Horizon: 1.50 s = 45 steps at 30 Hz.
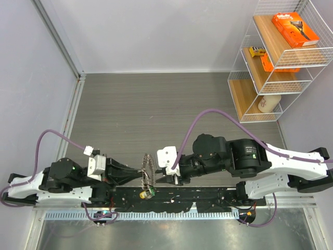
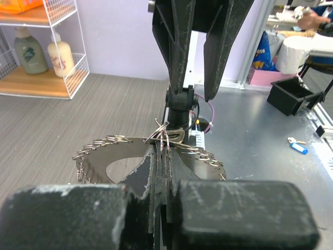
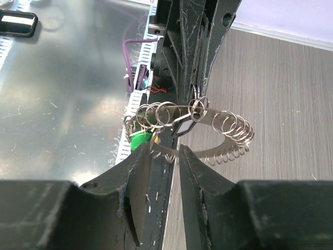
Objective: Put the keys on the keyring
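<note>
Now: left end effector (image 2: 162, 172) clamped shut on keyring (image 3: 221, 147), ring held in air over near edge of worktop (image 1: 156, 104), centre. Right end effector (image 3: 165, 156) jaws apart at ring's rim, beside green tag (image 3: 138, 139). Best approach: hold ring steady, work split gently, no twisting.

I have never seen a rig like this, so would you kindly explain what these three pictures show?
Two white-and-black robot arms sit at the near edge of a grey wood-grain table. The overhead picture looks down from behind them; the other two come from a camera on each wrist. The left claw is shut on a silver metal keyring hung with many small rings and a green tag. The right claw faces it, open, fingertips close to the ring.
</note>
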Available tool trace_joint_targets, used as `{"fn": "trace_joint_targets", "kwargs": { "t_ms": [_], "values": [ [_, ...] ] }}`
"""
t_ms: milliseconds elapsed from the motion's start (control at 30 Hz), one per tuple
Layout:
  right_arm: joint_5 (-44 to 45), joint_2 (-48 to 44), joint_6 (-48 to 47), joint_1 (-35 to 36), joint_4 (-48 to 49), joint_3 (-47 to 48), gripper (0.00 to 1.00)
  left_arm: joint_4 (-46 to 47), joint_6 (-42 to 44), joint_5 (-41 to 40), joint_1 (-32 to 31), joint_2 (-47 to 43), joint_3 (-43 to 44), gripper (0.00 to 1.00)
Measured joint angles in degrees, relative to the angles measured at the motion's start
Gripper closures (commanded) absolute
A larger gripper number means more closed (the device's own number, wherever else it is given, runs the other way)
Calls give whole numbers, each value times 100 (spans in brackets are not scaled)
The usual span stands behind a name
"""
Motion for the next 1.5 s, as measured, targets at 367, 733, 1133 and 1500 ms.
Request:
{"fn": "trace_joint_targets", "kwargs": {
  "t_ms": [367, 733, 1133, 1500],
  "values": [
    [-341, -24, 13, 0, 903, -293, 69, 1051, 44, 184, 0, -455, -487, 100],
    [-791, 190, 15, 0, 1276, -260, 68, 1270, 138, 214, 0, -455, -498, 100],
    [-699, 337, 22, 0, 1451, -238, 61, 1303, 140, 332, 0, -479, -525, 100],
    [-570, 337, 17, 0, 1563, -236, 61, 1303, 138, 348, 0, -553, -553, 100]
  ]
}}
